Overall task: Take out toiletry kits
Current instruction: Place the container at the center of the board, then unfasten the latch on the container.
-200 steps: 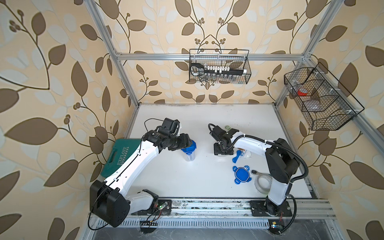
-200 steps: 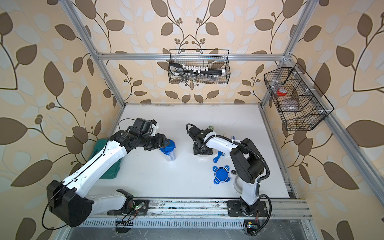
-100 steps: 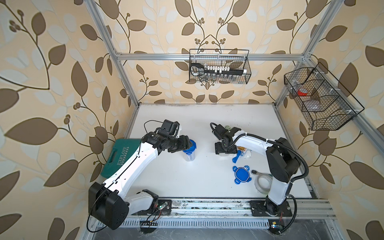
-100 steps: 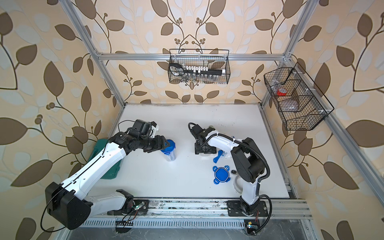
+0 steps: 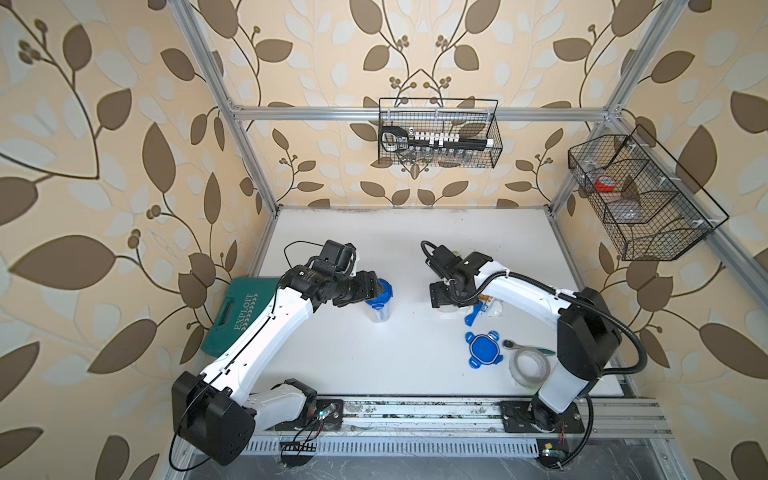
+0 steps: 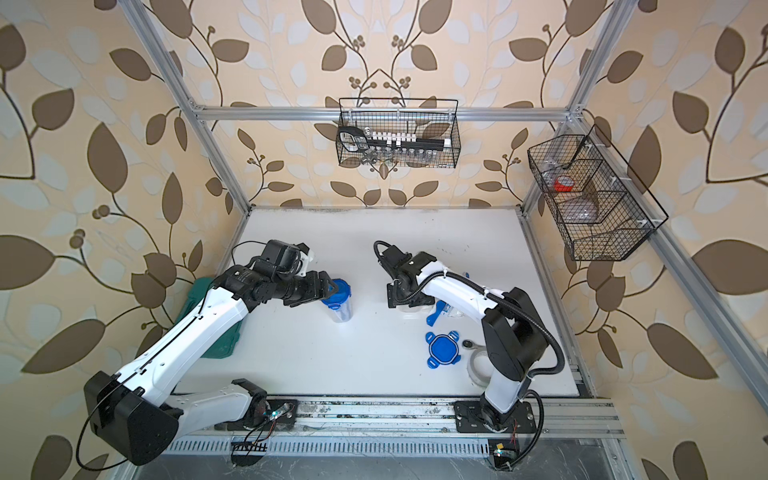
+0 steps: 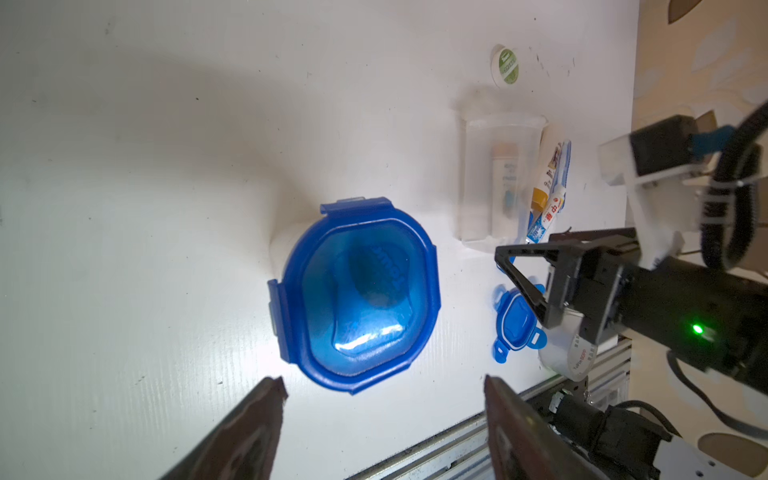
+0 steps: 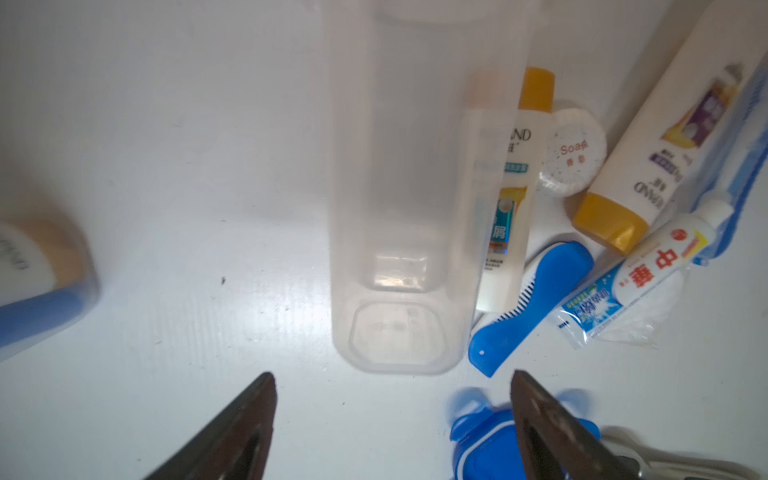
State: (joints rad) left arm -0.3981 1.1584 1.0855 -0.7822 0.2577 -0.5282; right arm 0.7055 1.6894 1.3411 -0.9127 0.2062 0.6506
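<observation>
My left gripper (image 7: 383,379) gapes just short of the blue-lidded jar (image 7: 361,299). My right gripper (image 8: 392,375) is spread wide by the tipped clear jar (image 8: 399,208). One toiletry kit (image 8: 648,158) lies scattered beside that jar on the white tabletop (image 5: 374,232), with leaf-wallpapered walls (image 5: 104,124) around.

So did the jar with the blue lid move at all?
No. The jar with the blue lid sits just as far from the green case and the loose blue lid as before, in both top views.

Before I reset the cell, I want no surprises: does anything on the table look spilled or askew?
Yes. The open clear jar lies on its side, with bottles, soap and toothpaste scattered beside it; a blue lid lies loose nearby.
</observation>
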